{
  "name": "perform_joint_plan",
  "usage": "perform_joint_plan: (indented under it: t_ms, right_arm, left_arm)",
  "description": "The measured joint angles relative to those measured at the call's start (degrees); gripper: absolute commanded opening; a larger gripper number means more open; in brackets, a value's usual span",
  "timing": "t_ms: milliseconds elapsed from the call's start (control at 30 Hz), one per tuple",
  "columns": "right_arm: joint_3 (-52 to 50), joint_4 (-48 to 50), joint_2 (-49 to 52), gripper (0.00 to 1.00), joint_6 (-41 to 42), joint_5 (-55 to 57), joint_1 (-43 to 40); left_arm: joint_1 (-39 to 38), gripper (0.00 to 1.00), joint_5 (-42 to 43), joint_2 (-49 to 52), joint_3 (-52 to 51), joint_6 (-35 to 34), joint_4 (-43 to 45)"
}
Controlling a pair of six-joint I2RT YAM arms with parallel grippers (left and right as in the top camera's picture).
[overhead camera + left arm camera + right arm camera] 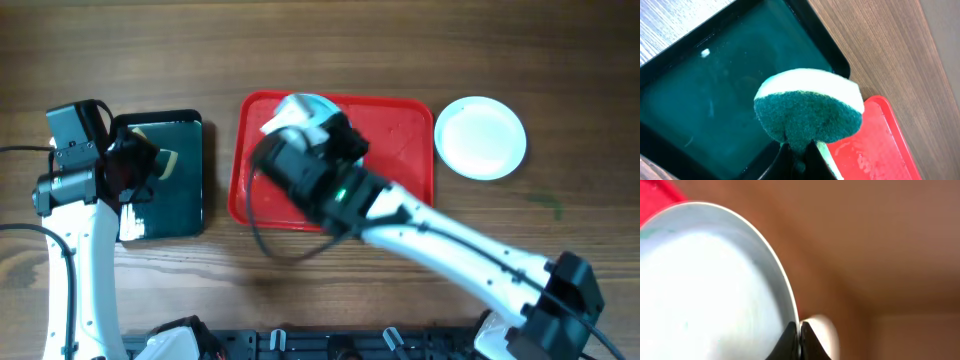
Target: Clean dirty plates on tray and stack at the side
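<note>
The red tray [400,130] lies in the middle of the table. My right gripper [318,128] is over its far left part, shut on the rim of a pale turquoise plate [300,108] held tilted up. In the right wrist view the plate [705,290] fills the left side, with its rim pinched between the fingers [800,340]. A white plate [481,137] lies on the table right of the tray. My left gripper [799,157] is shut on a green and white sponge [807,112] above the black tray [175,200]. The third plate is out of view.
The glossy black tray [715,85] lies left of the red tray, its dark green bottom wet. The red tray's corner [880,135] shows wet streaks in the left wrist view. My right arm stretches diagonally from the near right corner over the tray.
</note>
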Motion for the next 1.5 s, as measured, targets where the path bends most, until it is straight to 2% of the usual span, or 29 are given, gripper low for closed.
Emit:
perform_joint_plan:
  t_ms: [133, 200, 233, 300, 433, 533, 633, 700, 733, 767, 933, 1133, 1233, 1300, 1400, 1433, 1500]
  right_arm:
    - [-0.7, -4.2, -0.3, 0.04, 15.4, -17.2, -13.9]
    - [-0.7, -5.1, -1.4, 0.04, 18.4, -22.3, -17.4]
    - [-0.8, -5.5, -4.0, 0.04, 20.9, -28.4, -23.0]
    - [-0.8, -6.8, -8.2, 0.04, 22.9, -35.8, -32.8]
    - [-1.1, -11.7, -11.3, 0.04, 24.3, -41.0, -53.0]
    - [-6.2, -9.0, -11.4, 0.04, 24.6, -42.6, -62.1]
    - [-15.6, -1.6, -11.1, 0.05, 24.9, -43.7, -68.2]
    - [-21.0, 3.4, -11.0, 0.13, 25.3, -46.0, -69.1]
    - [-22.6, 5.2, -11.0, 0.34, 25.6, -47.2, -69.1]
    - [-23.9, 7.1, -11.0, 0.49, 25.7, -49.0, -69.1]
    - [-24.5, 10.5, -11.0, 0.56, 25.5, -58.9, -69.1]
    - [-24.5, 7.5, -12.5, 0.68, 23.5, -71.5, -66.2]
    - [-24.5, 4.6, -20.2, 0.73, 23.3, -73.8, -60.5]
    - [-24.5, 2.4, -25.7, 0.77, 23.8, -74.0, -56.3]
    - [-24.5, -0.3, -32.1, 0.79, 25.4, -72.2, -50.8]
    - [-24.5, -0.4, -33.6, 0.78, 26.0, -71.5, -49.2]
    - [-24.5, -0.7, -36.8, 0.81, 27.9, -69.9, -46.1]
  left_arm:
    - [0.0, 0.04, 0.0, 0.0, 0.0, 0.0, -0.2]
    - [0.0, 0.04, 0.0, 0.0, 0.0, 0.0, -0.3]
    - [0.0, 0.04, 0.0, 0.0, 0.0, 0.0, -0.3]
    - [0.0, 0.04, 0.0, 0.0, 0.0, 0.0, -0.4]
    - [0.0, 0.04, 0.0, 0.4, -0.1, 0.0, -0.4]
    - [0.0, 0.04, 0.0, 0.6, -0.1, 0.0, -0.3]
    - [0.0, 0.04, 0.0, 0.6, -0.1, 0.0, -0.2]
    - [0.0, 0.04, 0.0, 0.6, -0.1, 0.0, 0.0]
    - [0.0, 0.04, 0.0, 0.6, -0.1, 0.0, 0.1]
    - [0.0, 0.04, 0.0, 0.6, -0.1, 0.0, 0.2]
    - [0.0, 0.04, 0.0, 0.7, -0.1, 0.0, 0.3]
    - [0.0, 0.04, 0.0, 2.1, -0.2, 0.0, 3.7]
    - [0.1, 0.05, 0.0, 8.5, -0.2, 0.0, 7.9]
    - [0.7, 0.09, 0.0, 13.2, -0.3, 0.0, 9.6]
    - [3.3, 0.11, 0.0, 16.6, -0.5, -0.2, 11.5]
    - [4.2, 0.13, 0.0, 17.0, -0.5, -0.2, 11.7]
    - [5.6, 0.54, -0.1, 17.7, -0.5, -0.2, 11.7]
